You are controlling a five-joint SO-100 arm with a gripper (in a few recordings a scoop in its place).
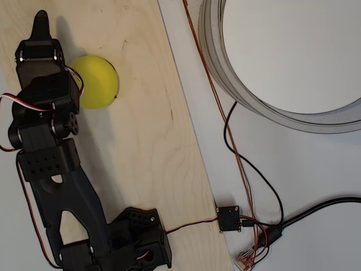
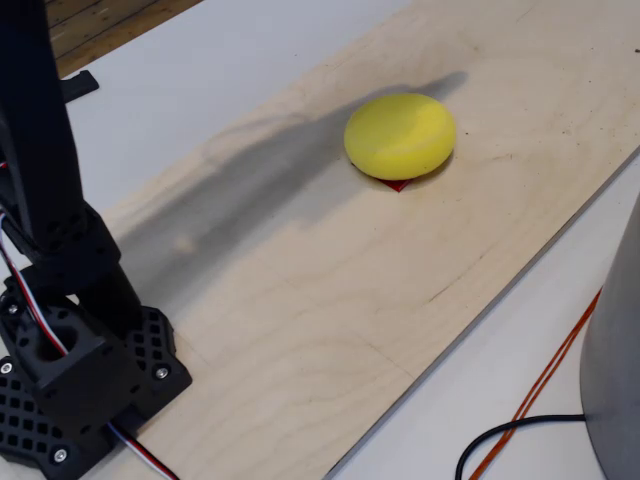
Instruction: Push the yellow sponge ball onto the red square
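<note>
The yellow sponge ball [image 1: 100,82] lies on the pale wooden board [image 1: 146,141]. In the fixed view the ball [image 2: 400,135] covers most of the red square [image 2: 398,185], of which only a small red corner pokes out at the ball's near edge. My black gripper [image 1: 40,21] is to the upper left of the ball in the overhead view. Its fingers are part open with nothing between them, and its wrist overlaps the ball's left edge.
The arm's base [image 2: 70,380] stands on the board's end. A large grey ring-shaped object [image 1: 271,90] sits on the white table to the right of the board. Orange and black cables [image 1: 248,186] and a small black module [image 1: 229,219] lie beside the board's edge.
</note>
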